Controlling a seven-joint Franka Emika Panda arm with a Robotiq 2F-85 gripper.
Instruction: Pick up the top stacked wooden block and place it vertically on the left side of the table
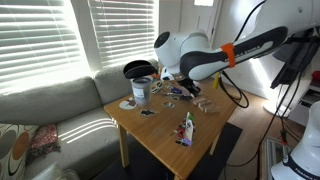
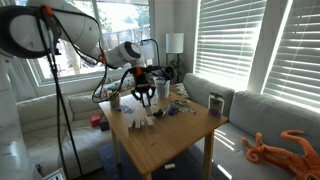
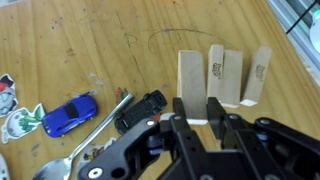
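Note:
In the wrist view, three flat wooden blocks (image 3: 232,78) lie side by side on the light-brown wooden table (image 3: 80,40). A fourth wooden block (image 3: 191,80) looks larger and nearer. Its near end sits between the fingers of my gripper (image 3: 198,112), which are close together and appear shut on it. In both exterior views the gripper (image 1: 183,90) (image 2: 143,98) hangs a little above the cluttered far part of the table (image 1: 165,140) (image 2: 165,140). The blocks are small but can be made out there.
A black toy car (image 3: 140,110), a blue toy car (image 3: 68,116) and a spoon (image 3: 90,140) lie beside the gripper. A cup (image 1: 141,92), a black bowl (image 1: 137,70) and a green bottle (image 1: 186,128) stand on the table. The grey sofa (image 1: 60,110) is alongside.

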